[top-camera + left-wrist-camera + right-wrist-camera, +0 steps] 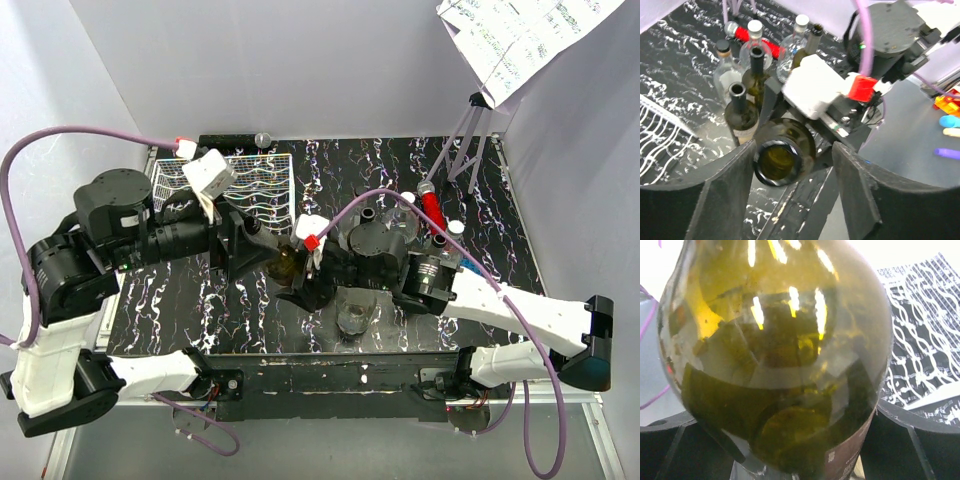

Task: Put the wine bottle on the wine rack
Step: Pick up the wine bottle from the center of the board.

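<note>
Your right tool (300, 275) is clamping the green wine bottle (785, 160), holding it on its side above the middle of the table (180, 305). Your left tool (794, 167) is facing the bottle's mouth, its jaws standing apart on either side. The white wine rack (250, 185) is lying at the table's far left, apart from the bottle.

Wine bottle (785, 161) end-on btwn L tool (792, 150) fingers (725, 200)
</note>
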`<state>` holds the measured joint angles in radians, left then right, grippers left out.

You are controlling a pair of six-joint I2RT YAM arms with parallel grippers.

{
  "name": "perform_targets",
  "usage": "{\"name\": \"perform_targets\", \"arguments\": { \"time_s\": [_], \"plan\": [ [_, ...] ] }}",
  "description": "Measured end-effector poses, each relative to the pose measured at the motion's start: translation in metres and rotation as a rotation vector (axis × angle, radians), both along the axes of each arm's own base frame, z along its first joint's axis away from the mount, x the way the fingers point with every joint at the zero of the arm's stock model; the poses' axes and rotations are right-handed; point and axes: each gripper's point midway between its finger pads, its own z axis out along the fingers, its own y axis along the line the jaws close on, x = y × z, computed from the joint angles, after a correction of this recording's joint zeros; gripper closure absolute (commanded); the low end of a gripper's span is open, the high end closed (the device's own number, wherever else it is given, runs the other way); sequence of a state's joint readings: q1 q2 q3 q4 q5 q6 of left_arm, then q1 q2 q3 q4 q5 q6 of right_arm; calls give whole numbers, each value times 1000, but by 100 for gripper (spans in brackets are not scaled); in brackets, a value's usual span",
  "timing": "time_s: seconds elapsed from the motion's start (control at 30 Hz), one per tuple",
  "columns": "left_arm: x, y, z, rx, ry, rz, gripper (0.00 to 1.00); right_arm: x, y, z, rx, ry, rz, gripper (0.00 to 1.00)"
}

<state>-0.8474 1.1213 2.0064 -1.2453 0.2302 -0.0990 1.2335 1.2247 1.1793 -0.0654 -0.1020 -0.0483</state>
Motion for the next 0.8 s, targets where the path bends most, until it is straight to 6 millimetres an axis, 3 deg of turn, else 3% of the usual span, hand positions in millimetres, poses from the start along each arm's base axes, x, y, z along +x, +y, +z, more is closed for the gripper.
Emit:
{"name": "perform_targets", "arguments": {
  "time_s": [0.07,0.2,0.4,0.8],
  "plan": [
    [-4,-1,6,-28,-15,-18,15,3,-7,-8,-36,7,-23,99],
    [-12,4,15,-73,-51,-34,2,4,-22,-21,-110,22,-45,99],
    [-15,10,26,-114,-105,-29,2,-1,-44,-21,-150,31,-59,99],
    [-13,10,62,-190,-231,-39,2,-13,-68,9,-193,77,-57,99]
  ]
}}
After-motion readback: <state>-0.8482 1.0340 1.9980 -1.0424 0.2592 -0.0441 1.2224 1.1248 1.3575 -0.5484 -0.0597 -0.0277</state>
